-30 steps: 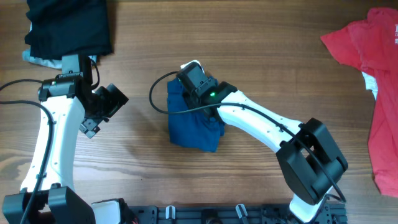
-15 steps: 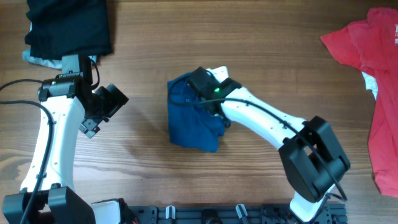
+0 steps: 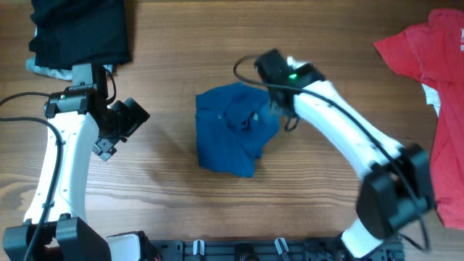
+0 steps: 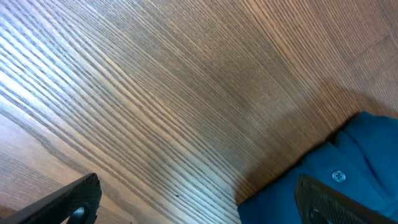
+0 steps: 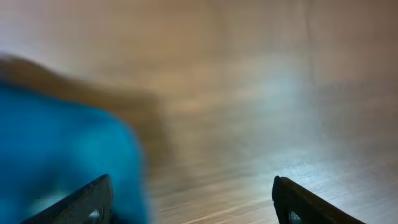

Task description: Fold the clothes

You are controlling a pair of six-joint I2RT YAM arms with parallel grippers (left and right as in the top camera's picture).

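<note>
Right gripper [image 5: 194,202]: jaws spread wide and empty, with bare table [image 3: 167,196] showing in the gap. Its wrist view is blurred. Overhead, the arm reaches in from 5 o'clock and its head stands at 1 o'clock of the shirt [image 3: 233,130], at the cloth's upper right edge. Whether it touches the cloth cannot be told. In the wrist view, blue cloth fills the 8 o'clock corner beside 1 finger.

Left gripper [image 3: 122,130]: jaws spread wide, empty. It sits at 9 o'clock of the shirt, well apart from it, over bare wood. Its wrist view shows wood grain between the 2 fingers and the shirt's edge at 4 o'clock.

Shirt: 1 item, deep blue, at table centre. It lies as a rumpled, roughly square bundle with layers piled on one another and uneven edges, its lower corner pointing to 5 o'clock. 1 pale button [image 4: 339,176] shows on the cloth in the left wrist view. Neither gripper holds it.

T-shirt [image 3: 428,51]: 1 item, red, unfolded and crumpled. It lies at the table's 3 o'clock edge, running from 2 o'clock down to 4 o'clock, partly out of frame and well apart from the shirt.

Black piece [image 3: 80,29]: folded, at the 10 o'clock corner, cut off by the frame's top.

Pale-blue piece [image 3: 38,67]: a strip showing under the black piece's lower edge, just above the left arm.
</note>
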